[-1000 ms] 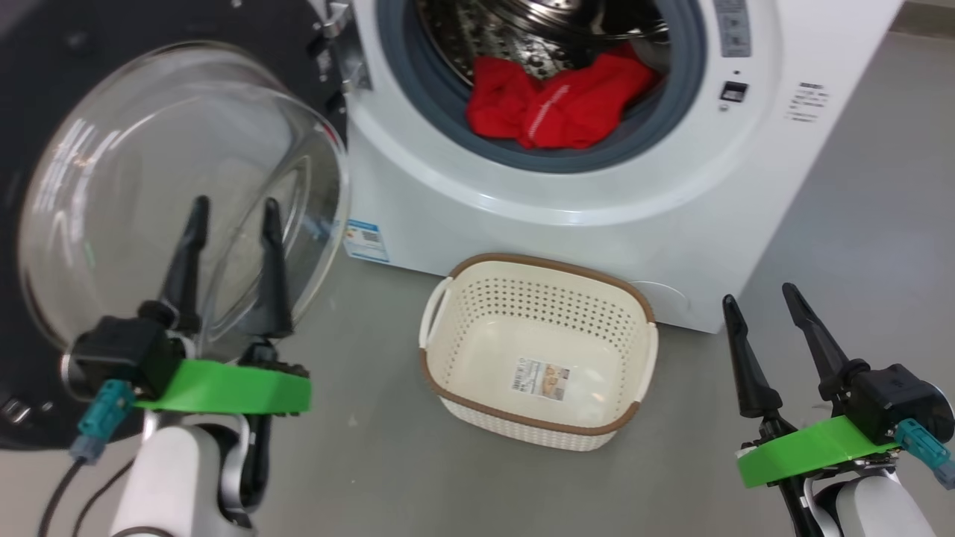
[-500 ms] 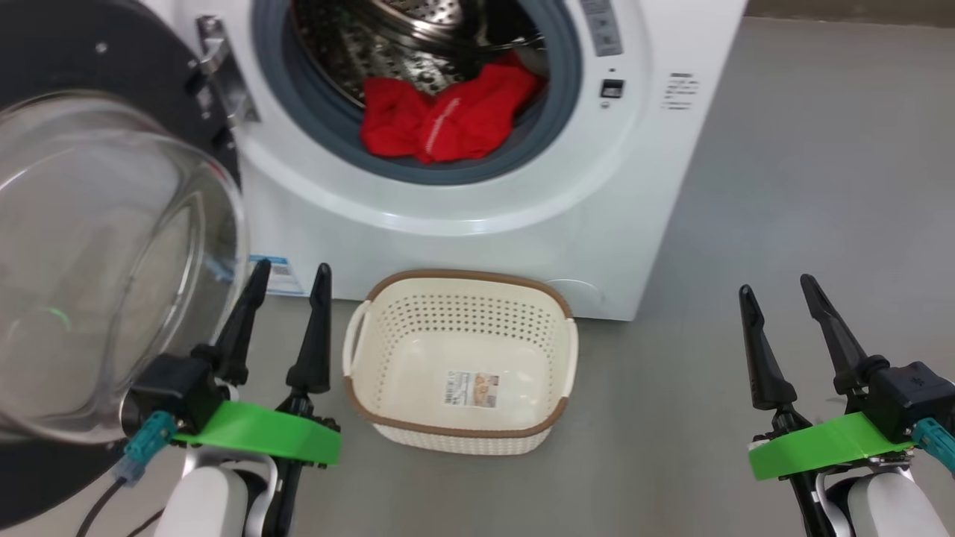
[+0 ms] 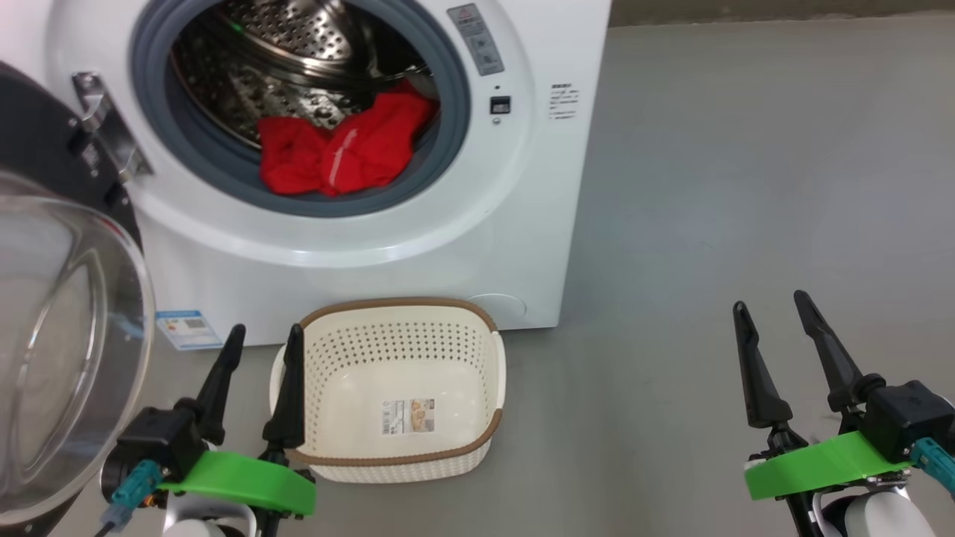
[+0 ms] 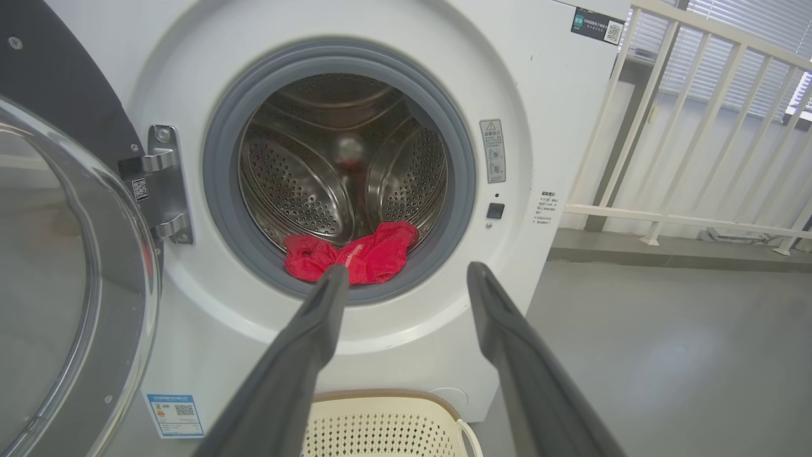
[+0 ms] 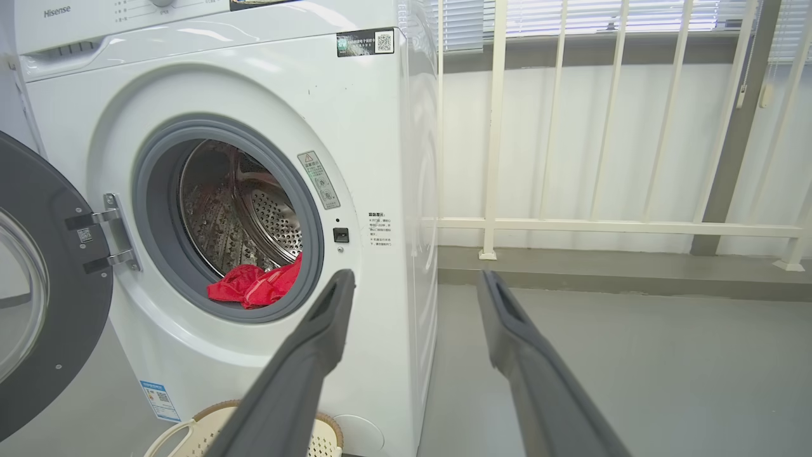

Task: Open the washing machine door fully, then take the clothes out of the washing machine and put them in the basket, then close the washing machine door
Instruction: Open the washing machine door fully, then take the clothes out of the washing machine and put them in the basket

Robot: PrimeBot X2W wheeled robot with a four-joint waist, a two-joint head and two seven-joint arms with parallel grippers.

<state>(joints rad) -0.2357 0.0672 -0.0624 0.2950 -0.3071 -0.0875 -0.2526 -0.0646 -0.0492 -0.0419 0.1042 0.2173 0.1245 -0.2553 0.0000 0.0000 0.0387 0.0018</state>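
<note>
Grey floor (image 3: 709, 186), open washing machine door (image 3: 67, 328) — clothes (image 3: 336, 149) in drum (image 3: 291, 45).
Left tool (image 3: 266, 330), right tool (image 3: 769, 300) spread, empty; white railing (image 5: 571, 225) in wrist views.

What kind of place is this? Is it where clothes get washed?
Probably a laundry area. A big white front-loading washing machine stands open with soft red clothes in its steel drum, a cream perforated plastic basket sits on the grey floor before it, and a white railing runs beside it.

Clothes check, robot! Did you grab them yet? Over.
Left gripper, right gripper: jaws open, empty. Clothes in the drum; door open; basket empty. Nothing blocking the opening.
</note>
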